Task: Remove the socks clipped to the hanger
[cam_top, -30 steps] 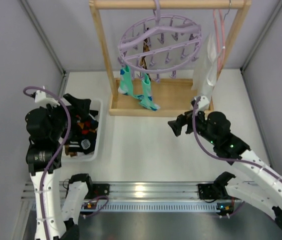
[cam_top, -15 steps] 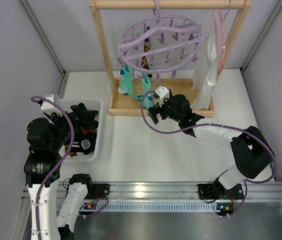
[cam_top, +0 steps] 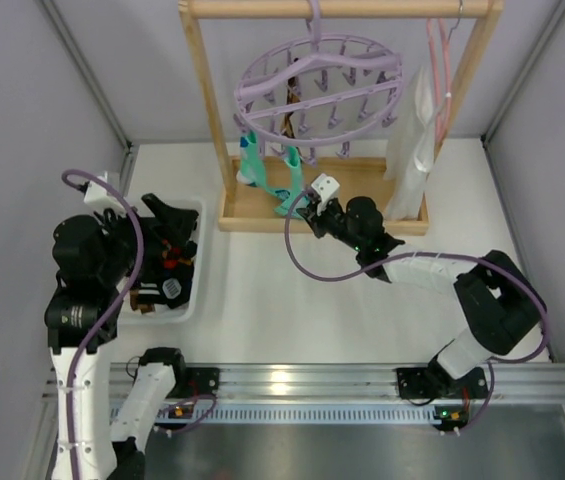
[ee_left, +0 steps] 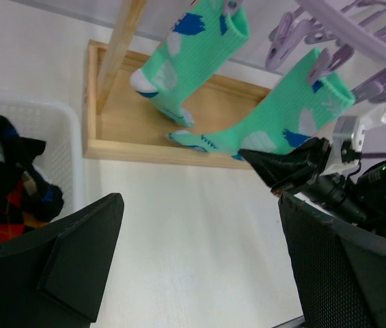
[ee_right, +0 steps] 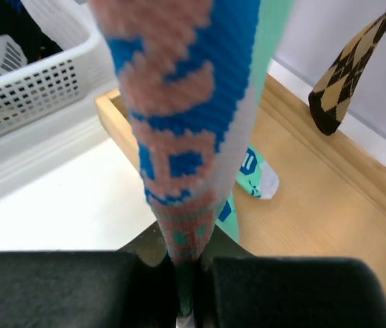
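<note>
Two teal green knitted socks (ee_left: 281, 123) with blue and white patches hang by their cuffs from pegs of the round lavender plastic ring hanger (cam_top: 322, 80), which is hooked on the top bar of a wooden rack (cam_top: 202, 100). The right gripper (ee_right: 186, 287) is clenched on the toe of the right-hand one, just above the rack's base. The left gripper (ee_left: 193, 266) hangs released and wide over the white plastic basket (cam_top: 187, 300), which holds dark socks.

At upper centre, the hanger (cam_top: 319, 85) is seen hung from a wooden rack (cam_top: 202, 100), with two teal socks (cam_top: 252, 165) clipped along its lower-left rim. The toe of one sock (cam_top: 290, 185) is pinched in the right gripper (cam_top: 302, 207) at mid-frame.
</note>
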Controlling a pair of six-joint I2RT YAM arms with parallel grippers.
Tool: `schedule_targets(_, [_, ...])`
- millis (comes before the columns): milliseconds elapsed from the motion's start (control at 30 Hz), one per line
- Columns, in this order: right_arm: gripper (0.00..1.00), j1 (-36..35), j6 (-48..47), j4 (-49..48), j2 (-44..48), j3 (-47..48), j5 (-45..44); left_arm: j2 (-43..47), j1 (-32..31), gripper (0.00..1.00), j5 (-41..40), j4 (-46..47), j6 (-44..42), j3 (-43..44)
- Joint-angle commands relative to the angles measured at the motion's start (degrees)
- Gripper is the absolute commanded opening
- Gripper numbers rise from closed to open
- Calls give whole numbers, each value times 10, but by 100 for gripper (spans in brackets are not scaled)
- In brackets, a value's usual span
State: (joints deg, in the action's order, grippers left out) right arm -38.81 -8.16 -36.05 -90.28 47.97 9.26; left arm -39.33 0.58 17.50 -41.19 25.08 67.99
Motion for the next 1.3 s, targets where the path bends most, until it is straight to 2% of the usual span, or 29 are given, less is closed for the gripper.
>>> schedule_targets(0, [0,-41,23,-65,75,0,-28,-45,-2,98,65,59,68,48])
schedule_targets(67, [0,-57,24,-26,105,9,-57,-84,-2,98,96,72,84,85])
schedule_targets(267, [0,-125,59,64,166,19,-160,-145,-2,98,71,95,127,176])
schedule_targets(333, [0,-147,98,92,176,15,-180,-173,-45,98,33,96,124,200])
schedule_targets(367, [0,-158,110,100,183,6,-189,-183,-87,98,8,96,118,221])
schedule_targets(433, [0,-173,154,103,191,-9,-203,-224,-152,98,-79,95,84,241])
schedule_targets(467, [0,-180,165,100,196,-26,-209,-239,-228,98,-111,95,70,257])
schedule_targets(533, [0,-202,194,97,200,-37,-222,-271,-301,98,-216,94,29,267])
schedule_targets(567, [0,-211,203,93,205,-50,-216,-290,-353,98,-243,96,21,268])
schedule_targets(600, [0,-213,212,86,210,-57,-210,-300,-373,98,-271,96,11,268])
schedule_targets(633, [0,-213,235,84,223,-63,-204,-307,-384,98,-291,96,13,266])
schedule_targets(733, [0,-217,264,78,251,-87,-188,-320,-387,98,-267,129,21,247])
schedule_targets(1033, [0,-218,265,105,275,-95,-194,-338,-391,98,-244,216,61,199])
schedule_targets(1267, [0,-219,262,103,260,-92,-209,-374,-462,95,-327,215,35,237])
